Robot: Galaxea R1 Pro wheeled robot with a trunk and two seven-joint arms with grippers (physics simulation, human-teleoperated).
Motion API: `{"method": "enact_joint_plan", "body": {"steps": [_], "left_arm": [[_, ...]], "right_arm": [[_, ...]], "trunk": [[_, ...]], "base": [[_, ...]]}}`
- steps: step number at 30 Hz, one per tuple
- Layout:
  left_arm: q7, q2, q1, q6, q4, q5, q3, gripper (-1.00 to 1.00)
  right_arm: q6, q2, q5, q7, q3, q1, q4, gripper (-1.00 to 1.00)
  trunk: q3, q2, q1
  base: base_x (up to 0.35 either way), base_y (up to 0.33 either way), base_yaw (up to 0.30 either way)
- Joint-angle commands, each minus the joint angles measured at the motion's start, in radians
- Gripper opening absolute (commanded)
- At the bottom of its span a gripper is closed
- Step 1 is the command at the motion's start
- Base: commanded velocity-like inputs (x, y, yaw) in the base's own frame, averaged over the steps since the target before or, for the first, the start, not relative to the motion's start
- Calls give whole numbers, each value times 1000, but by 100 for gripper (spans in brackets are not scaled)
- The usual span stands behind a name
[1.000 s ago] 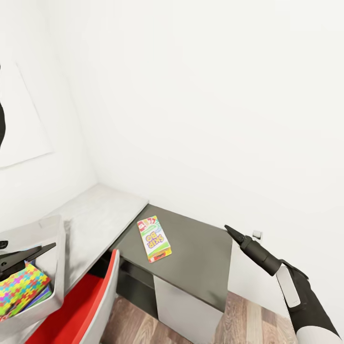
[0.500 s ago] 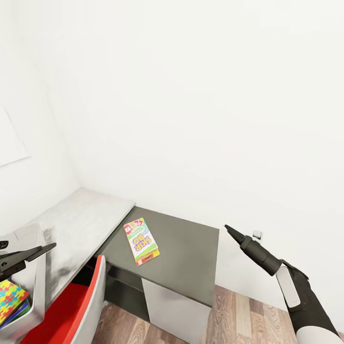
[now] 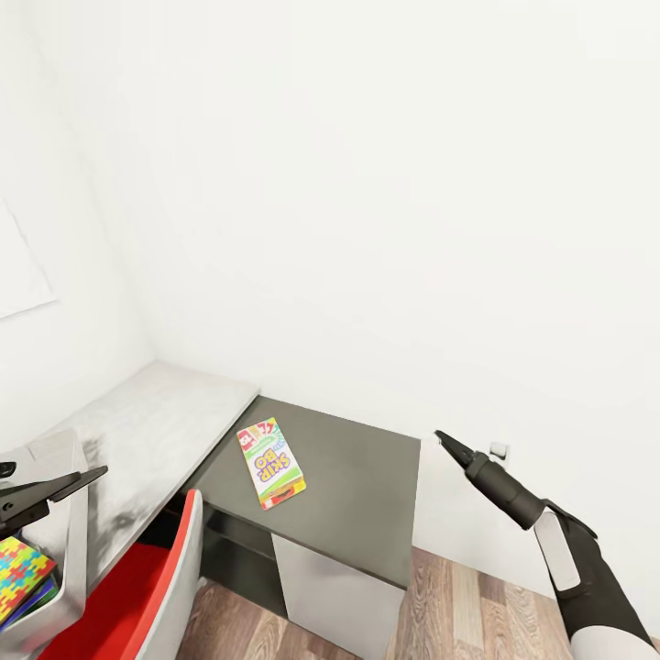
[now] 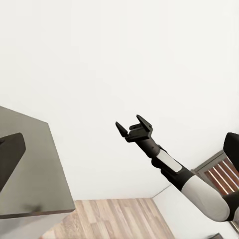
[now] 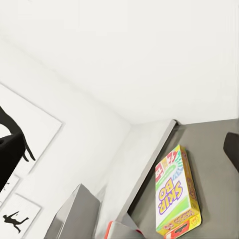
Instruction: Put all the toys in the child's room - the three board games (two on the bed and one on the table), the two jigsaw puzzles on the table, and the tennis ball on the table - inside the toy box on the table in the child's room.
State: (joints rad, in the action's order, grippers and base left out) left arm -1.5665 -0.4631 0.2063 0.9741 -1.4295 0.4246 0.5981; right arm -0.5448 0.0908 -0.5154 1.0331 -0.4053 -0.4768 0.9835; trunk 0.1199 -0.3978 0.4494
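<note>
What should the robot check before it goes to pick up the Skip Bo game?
1. Skip Bo box lies flat on the dark desk section, nothing on it: ok.
2. Right pincer open and empty: ok.
3. Right pincer over the box: not ok, it hangs off to the side, past the desk edge.
4. Toy box within view for the drop: ok, with a jigsaw puzzle inside.
5. Left pincer state: open and empty.
6. Red chair close by the desk: not ok.

Bright, even, diffuse light washes the white walls almost featureless. Shadows are soft: a faint grey smudge on the table (image 3: 156, 431) beside the toy box (image 3: 69, 550), darker shade beneath the table. Renders are sharp, without glare.
</note>
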Motion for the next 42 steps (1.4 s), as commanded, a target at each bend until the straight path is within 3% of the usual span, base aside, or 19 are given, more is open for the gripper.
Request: {"method": "enact_joint_plan", "body": {"steps": [1, 21, 27, 34, 38, 42], "left_arm": [[-4, 0, 1, 11, 0, -1, 0, 100], [-4, 4, 1, 9, 0, -1, 3, 100], [-4, 5, 1, 7, 0, -1, 3, 100], [-4, 7, 1, 7, 0, -1, 1, 100], [-4, 7, 1, 8, 0, -1, -1, 100], [-4, 7, 1, 8, 0, -1, -1, 100]], "right_arm": [[-8, 0, -5, 1, -4, -1, 0, 100], [-16, 1, -6, 1, -10, -1, -39, 100], [-18, 1, -6, -12, -29, -1, -56, 100], [-20, 0, -6, -96, -33, -2, -112, 100], [-18, -1, -9, -185, -38, -2, -163, 100], [-15, -3, -21, -243, -79, -2, -212, 100]], "trunk": [[2, -2, 1], [2, -2, 1], [2, -2, 1], [2, -2, 1], [2, -2, 1], [2, -2, 1]], "base": [[0, 0, 0], [0, -38, 0], [0, -83, 0], [0, -4, 0], [0, 0, 0], [0, 0, 0]]}}
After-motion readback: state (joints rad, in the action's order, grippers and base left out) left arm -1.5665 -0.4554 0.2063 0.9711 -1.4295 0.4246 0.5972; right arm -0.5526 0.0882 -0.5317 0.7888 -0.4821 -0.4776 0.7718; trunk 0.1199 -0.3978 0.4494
